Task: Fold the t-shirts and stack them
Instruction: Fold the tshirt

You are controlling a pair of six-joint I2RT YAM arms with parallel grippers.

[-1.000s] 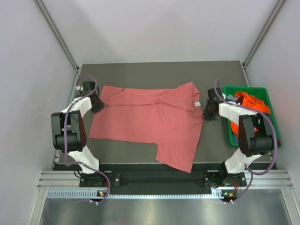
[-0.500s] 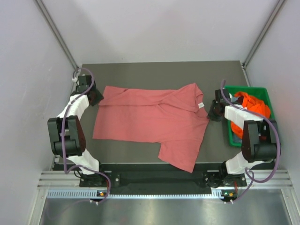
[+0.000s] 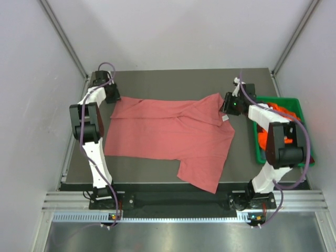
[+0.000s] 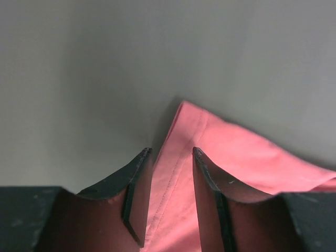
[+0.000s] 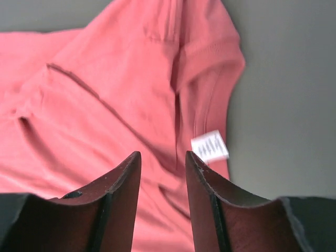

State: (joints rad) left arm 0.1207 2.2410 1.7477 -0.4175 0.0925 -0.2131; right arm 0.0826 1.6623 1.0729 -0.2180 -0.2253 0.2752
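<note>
Partly, the right arm (image 3: 264,116) covers the orange t-shirt (image 3: 292,117).

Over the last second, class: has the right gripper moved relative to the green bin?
Yes. The right gripper moved toward the table's far edge, from beside the green bin's middle to nearly level with its far rim.

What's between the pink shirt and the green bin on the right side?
A bare strip of dark table separates the salmon-pink t-shirt from the green bin; farther back, the right arm crosses it. The top view shows this.
</note>
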